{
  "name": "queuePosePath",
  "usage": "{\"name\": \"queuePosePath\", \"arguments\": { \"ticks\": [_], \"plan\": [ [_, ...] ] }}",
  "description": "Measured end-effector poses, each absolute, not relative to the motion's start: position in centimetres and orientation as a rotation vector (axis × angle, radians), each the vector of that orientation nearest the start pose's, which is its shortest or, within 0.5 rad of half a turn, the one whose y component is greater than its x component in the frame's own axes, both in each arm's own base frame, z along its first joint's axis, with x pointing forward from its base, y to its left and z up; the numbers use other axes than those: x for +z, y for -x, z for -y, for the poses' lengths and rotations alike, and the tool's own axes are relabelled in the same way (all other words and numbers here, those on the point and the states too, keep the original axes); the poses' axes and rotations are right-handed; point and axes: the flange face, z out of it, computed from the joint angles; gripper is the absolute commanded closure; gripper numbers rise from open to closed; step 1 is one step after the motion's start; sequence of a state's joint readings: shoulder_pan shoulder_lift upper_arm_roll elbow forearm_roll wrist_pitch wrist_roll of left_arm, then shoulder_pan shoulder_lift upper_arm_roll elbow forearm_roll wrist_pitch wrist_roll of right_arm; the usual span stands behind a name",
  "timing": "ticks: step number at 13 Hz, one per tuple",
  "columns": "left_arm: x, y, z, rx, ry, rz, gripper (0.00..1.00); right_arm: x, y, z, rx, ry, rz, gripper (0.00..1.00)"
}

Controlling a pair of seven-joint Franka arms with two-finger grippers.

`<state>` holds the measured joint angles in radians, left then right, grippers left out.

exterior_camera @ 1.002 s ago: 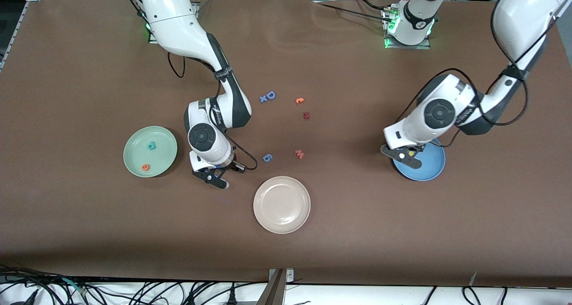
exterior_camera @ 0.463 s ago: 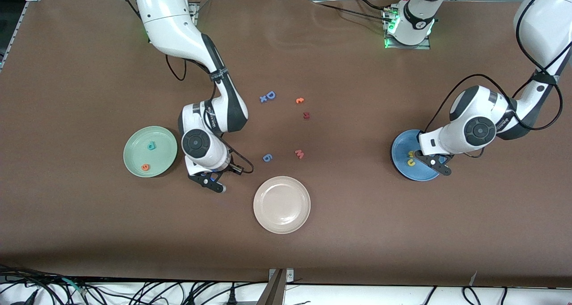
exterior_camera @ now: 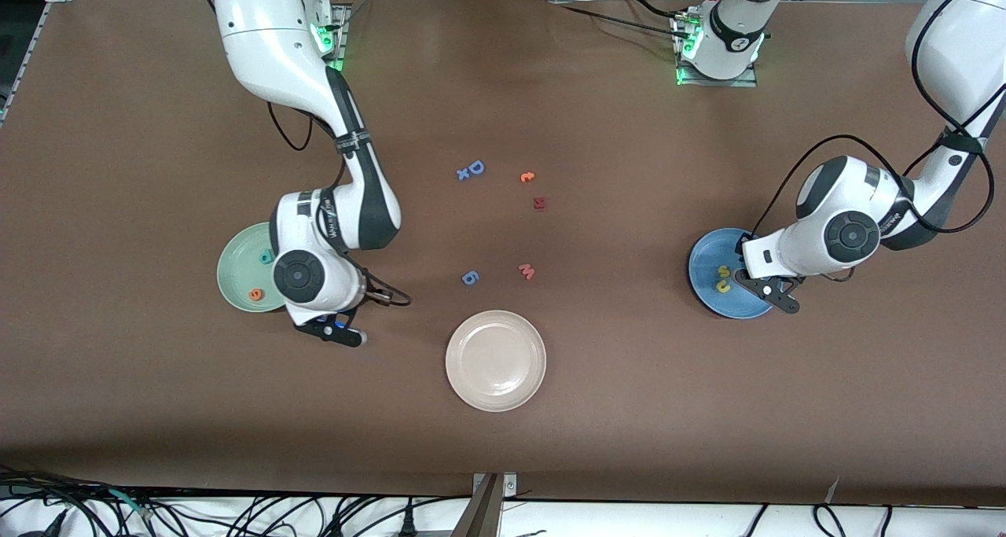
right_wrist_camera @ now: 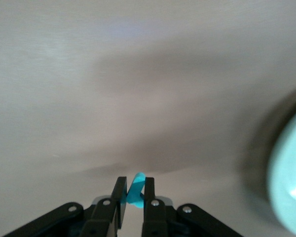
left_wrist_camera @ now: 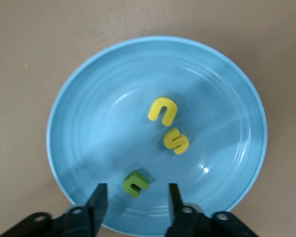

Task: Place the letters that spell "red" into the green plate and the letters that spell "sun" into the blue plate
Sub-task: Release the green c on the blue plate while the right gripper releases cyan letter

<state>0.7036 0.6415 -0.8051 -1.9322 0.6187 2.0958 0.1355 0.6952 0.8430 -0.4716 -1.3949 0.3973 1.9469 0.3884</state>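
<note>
Right arm has swung away from the white plate [exterior_camera: 495, 360] toward the green plate [exterior_camera: 240, 274] since a second ago, and the left claw [exterior_camera: 774, 295] has let go over the blue plate [exterior_camera: 707, 285].

Right claw [exterior_camera: 334, 332] is clamped shut on the teal r [right_wrist_camera: 136, 191], pinched by one edge. It sits low in the front view, over bare table just beside the green plate, not over it yet. The left claw's jaws stand roughly half apart with nothing in them, right over the green n [left_wrist_camera: 135, 182].

What could go wrong, imo:
- Letting go now would drop the r on the table, since the claw isn't above the plate.
- That edge pinch looks thin, so the r could slip out on the way or stick to a pad on release.
- The left claw is low over the plate, and a sloppy lift could flick the n or catch the rim.

Count:
- 3 plates: green, blue, white.
- Blue plate: 3 letters, the n plus u [left_wrist_camera: 163, 112] and s [left_wrist_camera: 176, 141]. "sun" looks done.
- Green plate: 2 letters, d [exterior_camera: 267, 256] and e [exterior_camera: 255, 294].
- Loose mid-table: 6, namely D [exterior_camera: 476, 167], x [exterior_camera: 463, 174], c [exterior_camera: 527, 177], a dark red one [exterior_camera: 539, 203], a pink m [exterior_camera: 526, 270] and a blue one [exterior_camera: 470, 277].
</note>
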Motion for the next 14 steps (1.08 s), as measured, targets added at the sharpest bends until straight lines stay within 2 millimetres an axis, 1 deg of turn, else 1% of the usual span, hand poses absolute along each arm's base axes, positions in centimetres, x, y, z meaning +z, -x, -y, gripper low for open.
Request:
{"name": "queuePosePath", "arguments": {
  "ticks": [2, 4, 6, 9, 10, 12, 14],
  "plan": [
    [23.3, -60.2, 2.0, 0.284, 2.97, -0.875, 0.0, 23.5, -66.8, -21.6, 0.316, 3.187, -0.301, 0.91],
    [25.5, -61.1, 3.3, 0.271, 2.972, -0.882, 0.0, 24.3, -66.6, -18.2, 0.341, 3.193, -0.219, 0.91],
    [29.0, -62.1, 4.5, 0.316, 3.035, -0.836, 0.0, 24.8, -66.0, -15.3, 0.367, 3.192, -0.193, 0.91],
    [34.9, -63.3, 5.4, 0.377, 3.105, -0.781, 0.0, 25.2, -65.2, -12.4, 0.36, 3.184, -0.124, 0.91],
    [37.0, -63.5, 5.8, 0.397, 3.12, -0.744, 0.0, 24.8, -64.9, -11.4, 0.326, 3.184, -0.099, 0.91],
    [41.0, -63.4, 7.5, 0.412, 3.133, -0.657, 0.0, 23.3, -63.6, -9.1, 0.245, 3.191, -0.052, 0.91],
    [44.2, -63.2, 8.7, 0.439, 3.126, -0.593, 0.0, 21.7, -62.2, -7.5, 0.205, 3.201, -0.01, 0.9]
  ]
}}
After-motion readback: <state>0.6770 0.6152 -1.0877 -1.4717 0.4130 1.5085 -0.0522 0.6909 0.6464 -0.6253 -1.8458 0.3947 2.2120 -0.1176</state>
